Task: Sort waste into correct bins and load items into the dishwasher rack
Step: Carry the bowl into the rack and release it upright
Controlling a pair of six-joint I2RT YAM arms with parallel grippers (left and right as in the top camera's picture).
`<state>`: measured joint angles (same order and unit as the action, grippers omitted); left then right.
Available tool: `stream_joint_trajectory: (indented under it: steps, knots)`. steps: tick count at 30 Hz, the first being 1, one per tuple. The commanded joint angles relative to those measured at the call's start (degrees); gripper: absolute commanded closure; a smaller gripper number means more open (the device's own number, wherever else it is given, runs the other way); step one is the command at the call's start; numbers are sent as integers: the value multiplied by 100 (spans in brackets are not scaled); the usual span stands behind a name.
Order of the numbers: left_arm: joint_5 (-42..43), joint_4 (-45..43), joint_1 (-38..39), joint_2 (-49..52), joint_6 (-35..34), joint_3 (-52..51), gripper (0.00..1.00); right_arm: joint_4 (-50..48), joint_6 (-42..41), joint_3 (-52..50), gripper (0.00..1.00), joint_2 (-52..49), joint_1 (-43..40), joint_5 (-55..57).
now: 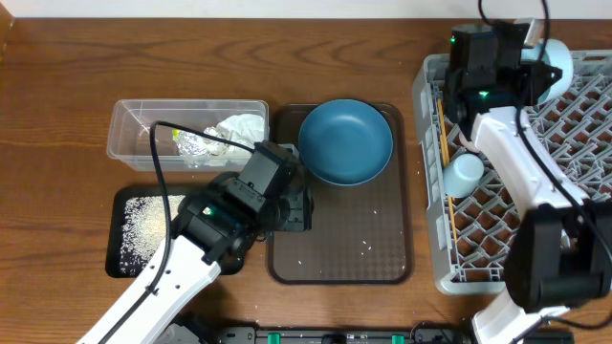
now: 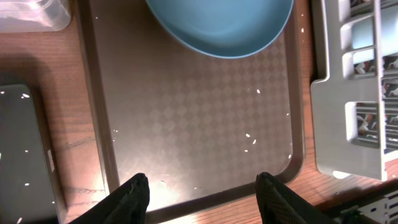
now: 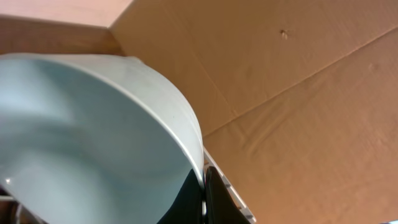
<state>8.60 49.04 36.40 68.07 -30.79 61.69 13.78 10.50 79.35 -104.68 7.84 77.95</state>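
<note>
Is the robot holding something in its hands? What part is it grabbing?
The right gripper pinches the white-and-pale-blue bowl by its rim. The left gripper is open and holds nothing.

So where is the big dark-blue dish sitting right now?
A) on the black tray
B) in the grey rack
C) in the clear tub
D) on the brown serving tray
D: the dark-blue dish rests on the brown serving tray, beside the grey rack, not in it.
</note>
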Motion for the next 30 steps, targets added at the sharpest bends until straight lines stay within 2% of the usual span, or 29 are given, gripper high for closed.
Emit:
stream_joint_trajectory:
  steps: [1,25,27,30]
  knots:
    - [-68,-7,0,68,260,42,42,-142,245,55,99,-306,-155,420]
    - [-72,-70,0,79,380,42,42,-92,240,46,99,-1073,-227,216]
    - [-72,-70,0,79,380,42,42,-22,238,46,95,-1073,-219,142]
    - [-72,-74,0,79,380,42,41,175,240,46,82,-1073,-197,107]
